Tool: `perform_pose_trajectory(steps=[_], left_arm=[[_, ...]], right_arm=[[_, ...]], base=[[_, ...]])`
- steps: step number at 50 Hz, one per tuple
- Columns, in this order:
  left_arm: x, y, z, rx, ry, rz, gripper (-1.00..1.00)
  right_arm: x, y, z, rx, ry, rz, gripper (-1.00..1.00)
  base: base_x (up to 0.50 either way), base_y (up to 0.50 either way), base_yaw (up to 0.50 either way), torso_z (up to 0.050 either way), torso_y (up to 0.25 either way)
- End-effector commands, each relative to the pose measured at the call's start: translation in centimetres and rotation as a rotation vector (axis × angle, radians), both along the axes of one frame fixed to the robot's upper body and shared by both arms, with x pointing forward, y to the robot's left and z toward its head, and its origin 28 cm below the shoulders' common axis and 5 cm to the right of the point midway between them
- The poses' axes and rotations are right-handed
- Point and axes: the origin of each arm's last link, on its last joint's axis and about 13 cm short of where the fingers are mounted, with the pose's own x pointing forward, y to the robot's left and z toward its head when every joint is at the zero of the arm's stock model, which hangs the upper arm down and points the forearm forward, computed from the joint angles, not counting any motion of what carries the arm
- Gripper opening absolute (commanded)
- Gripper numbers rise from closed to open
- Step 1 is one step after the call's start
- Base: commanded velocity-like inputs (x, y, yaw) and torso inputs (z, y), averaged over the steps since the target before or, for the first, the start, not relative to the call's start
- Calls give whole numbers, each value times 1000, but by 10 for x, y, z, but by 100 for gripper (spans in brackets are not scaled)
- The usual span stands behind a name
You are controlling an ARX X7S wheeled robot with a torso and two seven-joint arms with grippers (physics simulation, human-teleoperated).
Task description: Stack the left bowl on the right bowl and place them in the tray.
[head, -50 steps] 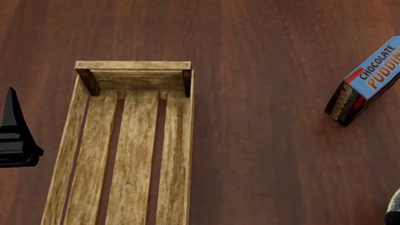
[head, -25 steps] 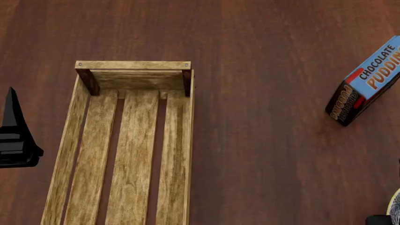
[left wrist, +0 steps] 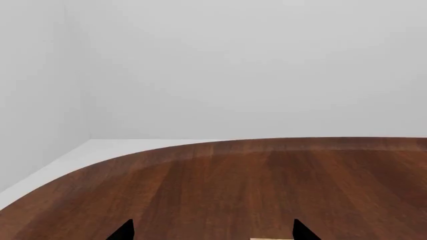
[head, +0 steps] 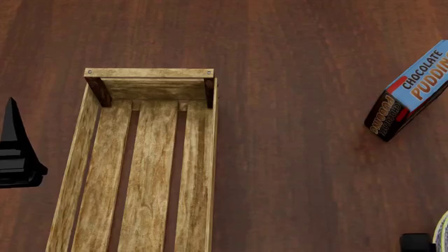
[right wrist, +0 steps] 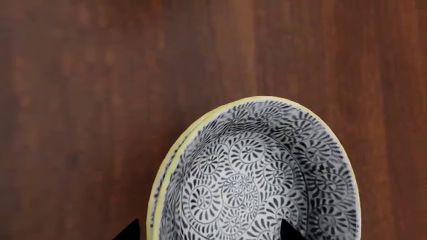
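The tray, a long crate of pale wooden slats, lies left of centre with nothing in it. A bowl with a grey spiral pattern and a yellow rim fills the right wrist view. A second rim line runs along its edge, and I cannot tell whether two bowls sit nested there. My right gripper is open over it, one tip outside the rim and the other above the inside. In the head view only a sliver of the bowl shows at the bottom right corner. My left gripper is open and holds nothing, left of the tray.
A blue chocolate pudding box stands tilted at the right edge. The dark wooden table curves to a rounded far edge with a white floor and wall beyond it. One black left finger shows beside the tray's left wall.
A black part of my right gripper has slid leftward into the head view's bottom right corner, beside the bowl's rim. The left gripper has barely moved.
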Motion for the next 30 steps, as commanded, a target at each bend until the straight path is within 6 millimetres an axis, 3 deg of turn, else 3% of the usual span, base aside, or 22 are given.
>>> perform_pose_trajectory(steps=[1, 30], left_arm=[[0, 0, 0, -2, -1, 1, 100], [-1, 0, 0, 1, 2, -3, 100]], right_arm=[[2, 3, -2, 12, 1, 20, 100], [12, 8, -20, 43, 0, 44, 100]], base=[[0, 0, 0, 0, 0], [0, 0, 0, 0, 0]])
